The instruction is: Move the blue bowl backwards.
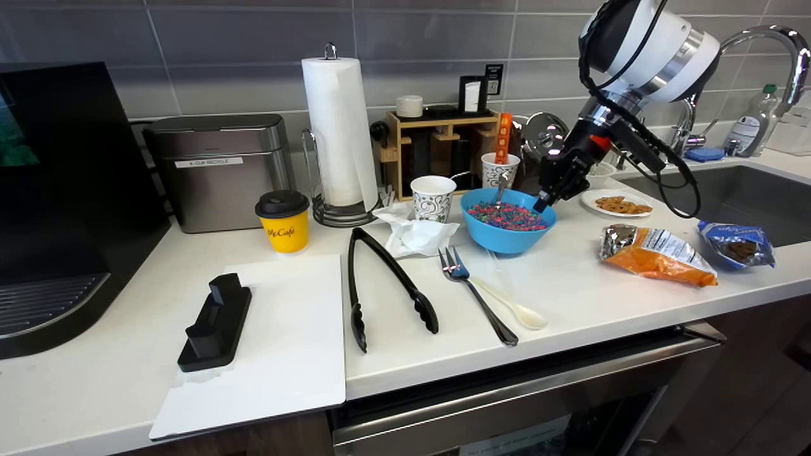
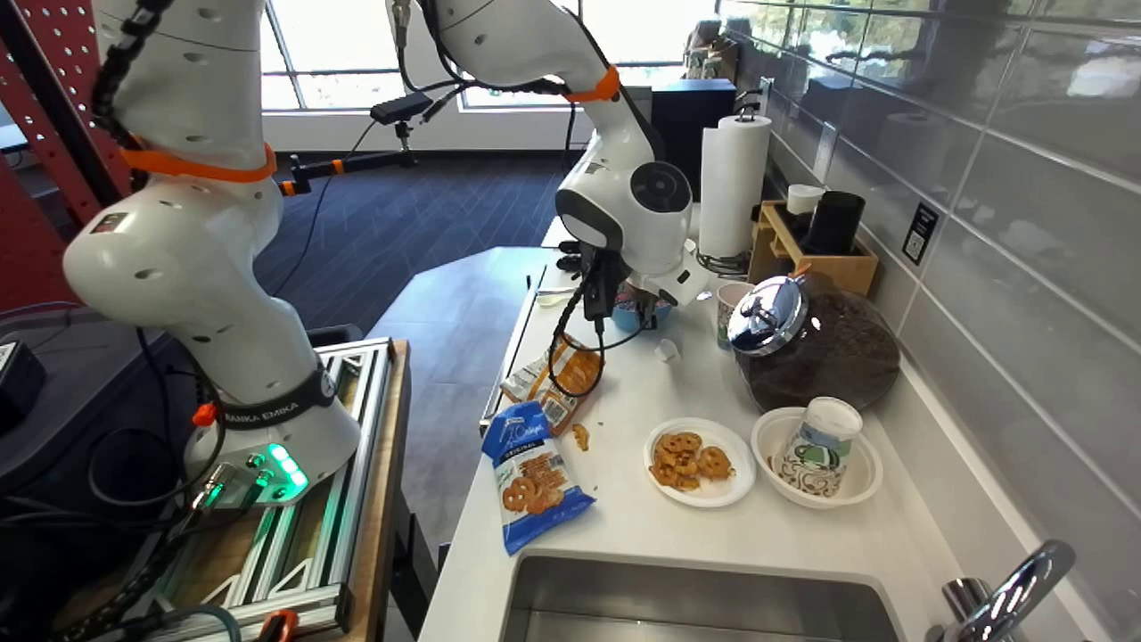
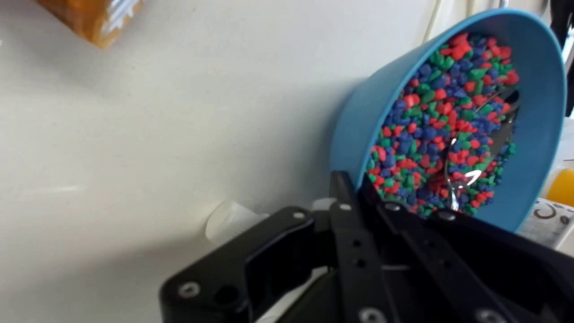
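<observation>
The blue bowl (image 1: 504,239) stands on the white counter, holding red, blue and green bits and a metal spoon (image 1: 500,187). The bowl also shows in an exterior view (image 2: 627,319), partly hidden behind the arm, and in the wrist view (image 3: 352,130). Its rim looks a little tilted in an exterior view; I cannot tell whether its base rests flat. My gripper (image 3: 356,181) is shut on the bowl's rim, one finger outside the wall and one inside. The gripper also shows in an exterior view (image 1: 543,201) at the bowl's sink-side edge.
A patterned white cup (image 1: 433,197) and crumpled napkin (image 1: 418,237) stand close beside the bowl. A fork (image 1: 475,294), white spoon (image 1: 513,307) and black tongs (image 1: 386,253) lie in front. An orange packet (image 1: 659,256), blue packet (image 1: 738,244) and pretzel plate (image 2: 700,464) lie toward the sink.
</observation>
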`<state>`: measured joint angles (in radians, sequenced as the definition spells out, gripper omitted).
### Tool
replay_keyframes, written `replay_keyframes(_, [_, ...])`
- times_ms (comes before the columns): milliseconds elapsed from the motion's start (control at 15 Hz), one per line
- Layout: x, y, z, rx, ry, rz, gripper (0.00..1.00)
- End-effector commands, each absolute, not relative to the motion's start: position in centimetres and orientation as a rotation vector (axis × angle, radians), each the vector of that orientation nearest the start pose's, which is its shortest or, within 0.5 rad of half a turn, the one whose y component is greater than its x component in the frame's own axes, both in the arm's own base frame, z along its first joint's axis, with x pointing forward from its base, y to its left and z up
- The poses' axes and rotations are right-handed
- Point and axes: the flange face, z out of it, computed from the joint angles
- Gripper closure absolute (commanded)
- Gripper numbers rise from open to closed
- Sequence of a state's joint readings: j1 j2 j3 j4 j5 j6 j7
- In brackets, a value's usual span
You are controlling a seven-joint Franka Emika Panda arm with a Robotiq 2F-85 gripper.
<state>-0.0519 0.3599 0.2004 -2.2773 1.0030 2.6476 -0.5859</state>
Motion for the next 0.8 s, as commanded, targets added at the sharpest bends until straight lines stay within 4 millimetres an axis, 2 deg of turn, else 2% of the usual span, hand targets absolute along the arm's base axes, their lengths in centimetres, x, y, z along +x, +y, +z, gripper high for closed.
replay_keyframes(0, [52.0, 7.5, 20.8, -2.608, 0.321, -0.207, 0.99])
replay_keyframes(400, [51.5, 8.4, 21.7, -2.61, 0.465, -0.238, 0.99])
replay_keyframes(733, [51.3, 7.8, 22.0, -2.566, 0.649, -0.232, 0.99])
